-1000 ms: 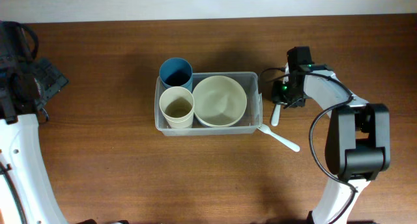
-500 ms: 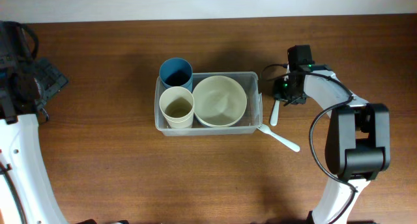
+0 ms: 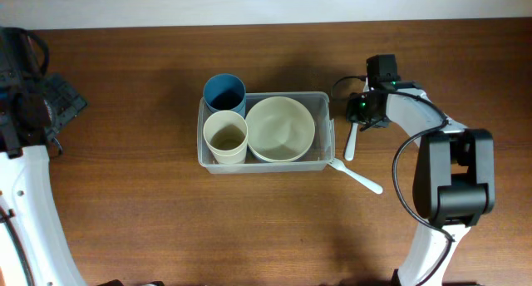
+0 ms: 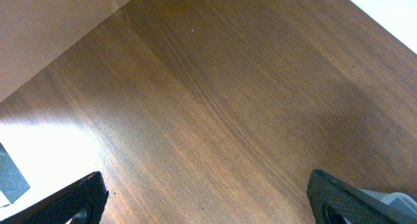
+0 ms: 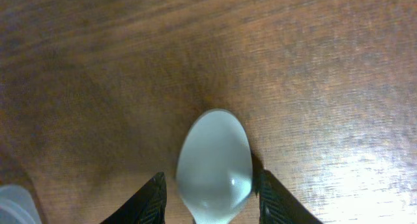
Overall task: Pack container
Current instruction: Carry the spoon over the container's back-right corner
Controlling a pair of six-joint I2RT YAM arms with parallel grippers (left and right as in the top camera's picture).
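Clear container near the middle of the brown surface, a little toward the far edge. Inside it, a cream bowl on the right side and a cream cup at the near left corner. Blue cup at the far left corner. White spoon flat on the surface just beside the container's right wall. Another white eating tool off the near right corner, spoon or fork, hard to tell. Right jaws low around the spoon's round end, open a little, with a thin gap on each side, not pinching. Left jaws far off by the left edge, wide open, with only bare wood between.
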